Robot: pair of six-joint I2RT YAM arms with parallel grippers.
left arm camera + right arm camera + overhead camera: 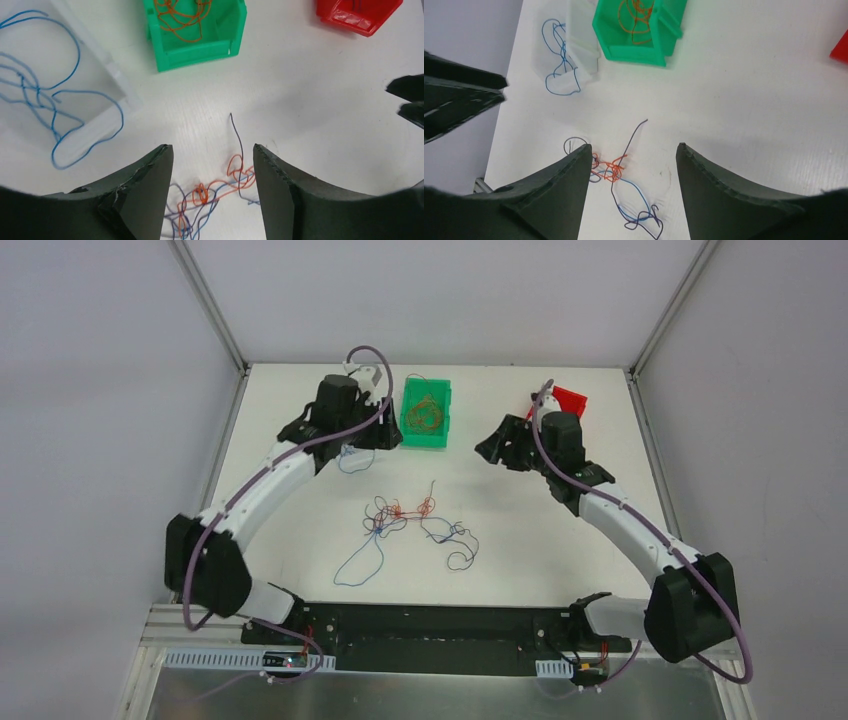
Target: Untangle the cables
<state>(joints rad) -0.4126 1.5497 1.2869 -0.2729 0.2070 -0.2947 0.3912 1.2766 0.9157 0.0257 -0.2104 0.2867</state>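
lying in the middle of the white table [520,540], the cables [408,522] make a loose knot of very thin blue, orange-red and dark purple wires. one long blue loop trails toward the near edge.

both grippers hang over the far side of the table, apart from the knot and not touching it. the left gripper [212,148] has its two black fingers wide apart with nothing between them. in its own camera the knot sits low in the gap, and one dark strand pokes up past the fingertips. the right gripper [633,146] is wide apart too and holds nothing. the knot shows in its gap as well, with blue and purple curls lower down.

the fingers are dull black wedges with rough, bumpy inner edges. the wires are bendy and curl every way.

a green plastic bin [195,55] at the far side holds a coil of orange wire [182,20]. just beside it a clear plastic tray [117,75] holds a blue wire [45,95], and one loop of it hangs over the tray's edge onto the table. a red plastic bin [572,400] sits at the far right, behind the right gripper.

the table is smooth and white. pale grey walls [100,390] stand around it, with metal bars [210,310] in the corners.
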